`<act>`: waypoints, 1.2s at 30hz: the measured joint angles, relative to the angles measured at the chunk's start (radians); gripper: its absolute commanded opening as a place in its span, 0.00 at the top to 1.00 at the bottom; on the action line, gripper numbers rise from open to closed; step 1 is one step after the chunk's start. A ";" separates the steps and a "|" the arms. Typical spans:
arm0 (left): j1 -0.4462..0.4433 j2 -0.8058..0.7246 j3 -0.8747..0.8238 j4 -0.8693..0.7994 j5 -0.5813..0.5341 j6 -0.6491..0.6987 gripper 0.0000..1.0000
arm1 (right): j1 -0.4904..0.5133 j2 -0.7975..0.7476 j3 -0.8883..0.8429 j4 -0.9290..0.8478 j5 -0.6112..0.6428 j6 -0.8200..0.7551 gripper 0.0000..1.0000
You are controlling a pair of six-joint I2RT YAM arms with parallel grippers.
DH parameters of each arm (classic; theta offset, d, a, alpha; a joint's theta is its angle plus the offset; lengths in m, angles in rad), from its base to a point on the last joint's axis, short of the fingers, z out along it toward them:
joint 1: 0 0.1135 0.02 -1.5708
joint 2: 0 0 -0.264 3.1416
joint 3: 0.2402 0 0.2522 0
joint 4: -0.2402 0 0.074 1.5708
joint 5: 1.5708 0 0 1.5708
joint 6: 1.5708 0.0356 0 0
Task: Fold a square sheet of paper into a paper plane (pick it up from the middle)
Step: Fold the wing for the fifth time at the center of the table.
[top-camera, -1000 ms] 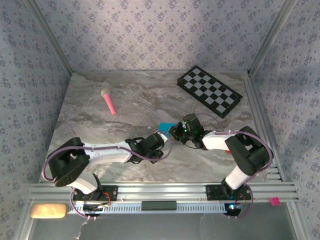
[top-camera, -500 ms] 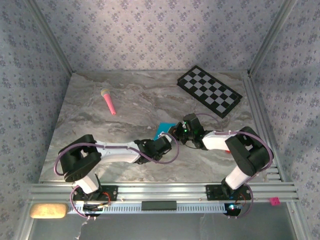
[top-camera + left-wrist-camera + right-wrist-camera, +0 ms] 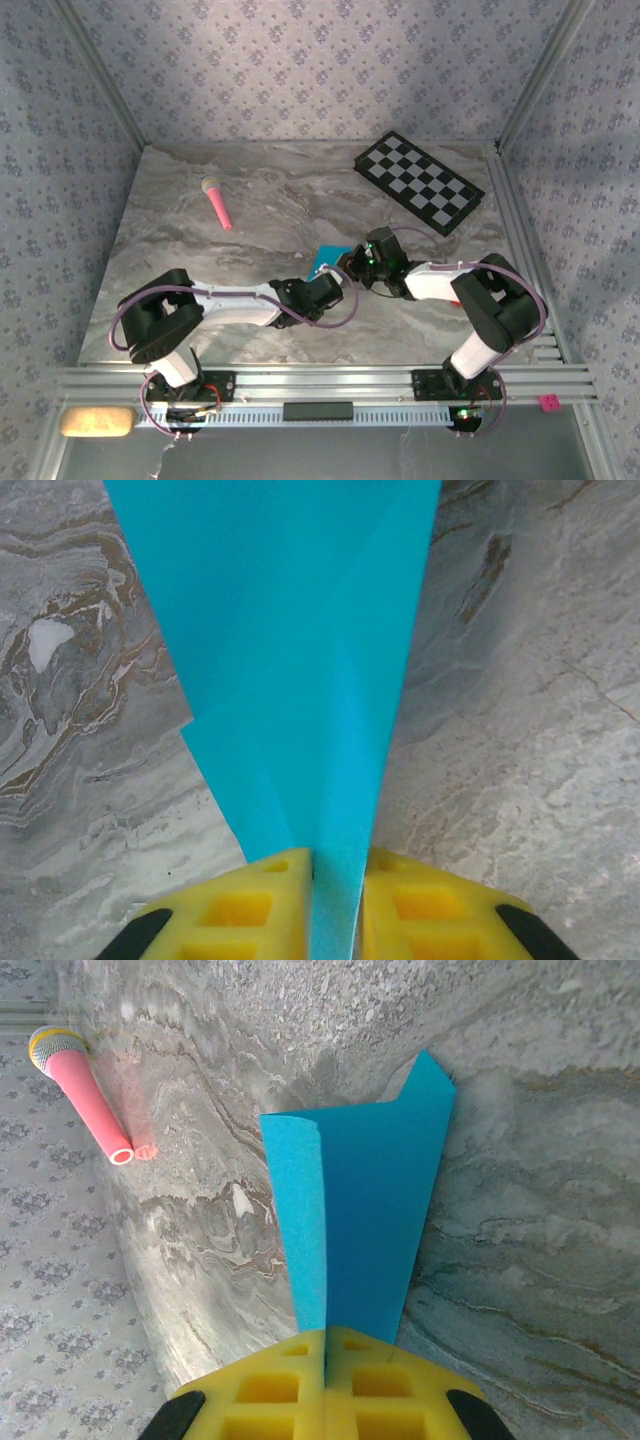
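The square sheet of paper (image 3: pixel 325 258) is bright cyan and folded, held upright off the marble table by my right gripper at centre. In the left wrist view the paper (image 3: pixel 300 630) fans out from a narrow end lying between the parted yellow pads of my left gripper (image 3: pixel 338 865). My left gripper (image 3: pixel 333 275) is part open around the sheet's near end. In the right wrist view the folded paper (image 3: pixel 365 1210) rises from my right gripper (image 3: pixel 325 1338), whose pads are pressed together on it. My right gripper (image 3: pixel 348 262) grips the sheet from the right side.
A pink stick (image 3: pixel 217 203) with a pale round head lies at the back left, also seen as the pink stick (image 3: pixel 85 1090) in the right wrist view. A black-and-white checkerboard (image 3: pixel 420 182) lies at the back right. Metal rails edge the table.
My left arm swung right toward the sheet and its jaws partly closed around the paper's near end. The right gripper kept its hold and stayed in place.
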 measured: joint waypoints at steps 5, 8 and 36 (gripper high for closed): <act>0.000 0.000 0.000 -0.001 0.000 0.000 0.88 | 0.000 0.000 0.000 -0.011 0.000 0.000 0.96; 0.000 0.000 0.000 -0.002 0.000 0.000 0.91 | 0.000 -0.001 0.000 -0.023 0.000 0.000 0.93; 0.069 0.048 0.044 -0.013 0.201 -0.065 0.84 | -0.032 -0.303 -0.003 -0.452 0.132 -0.193 0.53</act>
